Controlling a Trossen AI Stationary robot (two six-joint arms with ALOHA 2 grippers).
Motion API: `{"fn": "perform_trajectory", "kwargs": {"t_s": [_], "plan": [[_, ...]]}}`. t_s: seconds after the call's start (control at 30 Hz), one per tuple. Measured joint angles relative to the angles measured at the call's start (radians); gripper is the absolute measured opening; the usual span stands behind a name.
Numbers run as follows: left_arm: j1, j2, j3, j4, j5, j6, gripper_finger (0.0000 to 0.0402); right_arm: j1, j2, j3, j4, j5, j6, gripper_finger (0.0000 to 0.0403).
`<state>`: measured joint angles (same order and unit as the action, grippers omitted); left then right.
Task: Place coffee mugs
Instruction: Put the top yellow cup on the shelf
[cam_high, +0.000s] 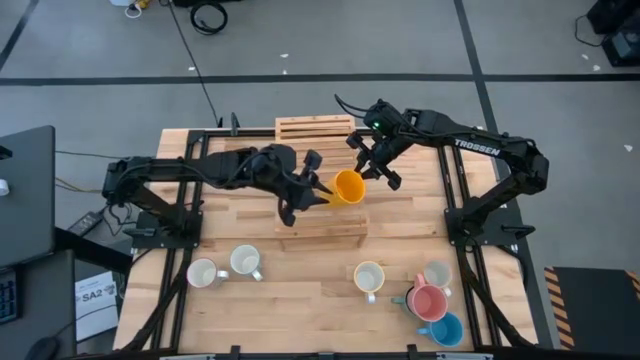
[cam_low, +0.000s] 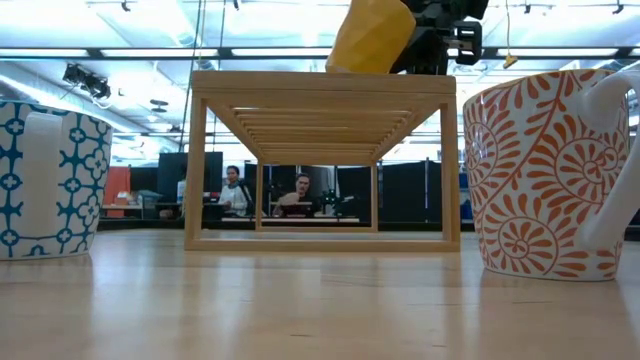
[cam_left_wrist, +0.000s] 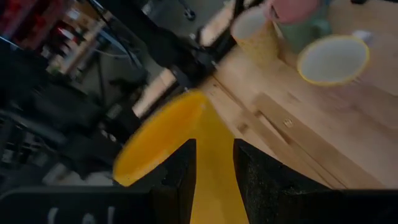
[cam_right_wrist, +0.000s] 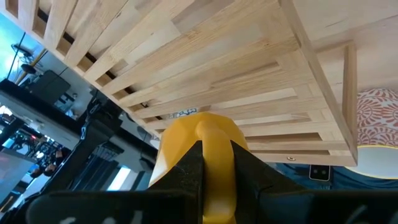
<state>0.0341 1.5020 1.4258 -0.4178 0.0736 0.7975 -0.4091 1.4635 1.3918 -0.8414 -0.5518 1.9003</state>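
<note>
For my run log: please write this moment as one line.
orange mug: tilted above wooden rack | left hand: part open beside orange mug | right hand: shut on its handle | six mugs waiting on table

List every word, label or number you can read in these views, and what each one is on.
"TROSSEN": white letters on the right arm, high view.
"SA2": printed on a paper sheet lying off the table's left edge, high view; the smaller print under it is too small to read.
The mugs carry patterns only, no words.
Nothing readable in the low view or either wrist view.
</note>
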Motion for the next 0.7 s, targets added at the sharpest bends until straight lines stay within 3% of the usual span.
{"fn": "perform_trajectory", "kwargs": {"t_s": [0.2, 0.33, 0.53, 0.7], "plan": [[0.0, -0.014, 0.0, -0.138, -0.053, -0.002, 0.0114, 0.0, 0.0, 0.0, 0.002, 0.0, 0.0, 0.0059], [0.011, -0.012, -0.001, -0.213, -0.081, -0.094, 0.0114, 0.0, 0.0, 0.0, 0.002, 0.0, 0.0, 0.006], [0.046, -0.002, -0.001, -0.347, -0.081, -0.232, 0.0114, 0.001, 0.0, 0.0, -0.004, 0.0, -0.017, 0.0059], [0.08, -0.012, -0.001, -0.481, -0.013, -0.196, 0.0101, 0.001, 0.0, 0.0, -0.011, 0.0, -0.019, 0.0058]]}}
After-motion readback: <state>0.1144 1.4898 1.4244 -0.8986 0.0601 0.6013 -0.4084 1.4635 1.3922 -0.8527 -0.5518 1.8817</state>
